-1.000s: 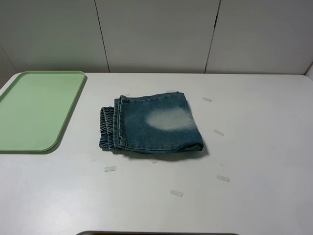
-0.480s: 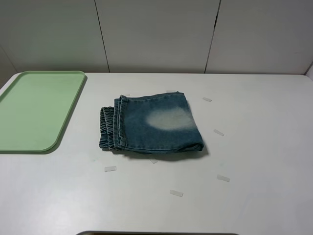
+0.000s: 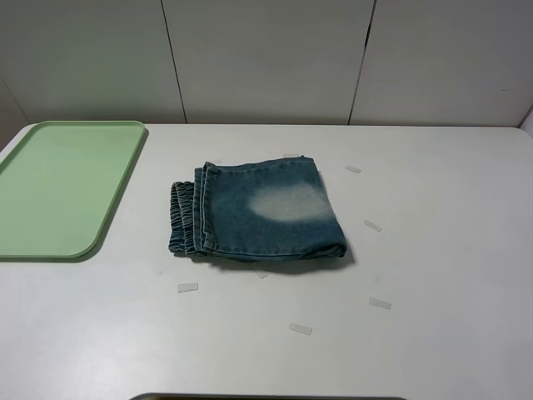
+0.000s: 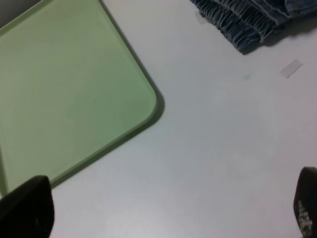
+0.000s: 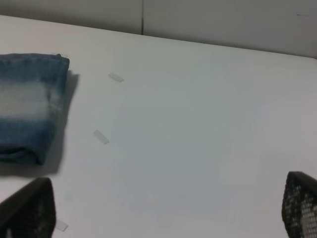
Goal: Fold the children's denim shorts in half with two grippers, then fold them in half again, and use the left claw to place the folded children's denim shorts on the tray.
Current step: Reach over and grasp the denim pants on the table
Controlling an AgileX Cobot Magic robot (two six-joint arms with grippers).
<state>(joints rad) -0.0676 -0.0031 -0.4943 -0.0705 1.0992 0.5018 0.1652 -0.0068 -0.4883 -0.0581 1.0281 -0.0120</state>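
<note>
The children's denim shorts (image 3: pixel 260 210) lie folded in a thick rectangle at the middle of the white table, with the ruched waistband on the left and a pale bleached patch on top. The light-green tray (image 3: pixel 58 187) lies empty at the left. In the left wrist view I see the tray's corner (image 4: pixel 69 94) and the waistband edge (image 4: pixel 242 22); the left gripper (image 4: pixel 168 210) is open, its fingertips wide apart over bare table. In the right wrist view the shorts' folded edge (image 5: pixel 29 106) lies beside the open right gripper (image 5: pixel 168 210). Neither arm shows in the exterior view.
Several small clear tape strips (image 3: pixel 188 287) lie scattered on the table (image 3: pixel 433 250) around the shorts. A panelled wall (image 3: pixel 266 58) runs behind the table's far edge.
</note>
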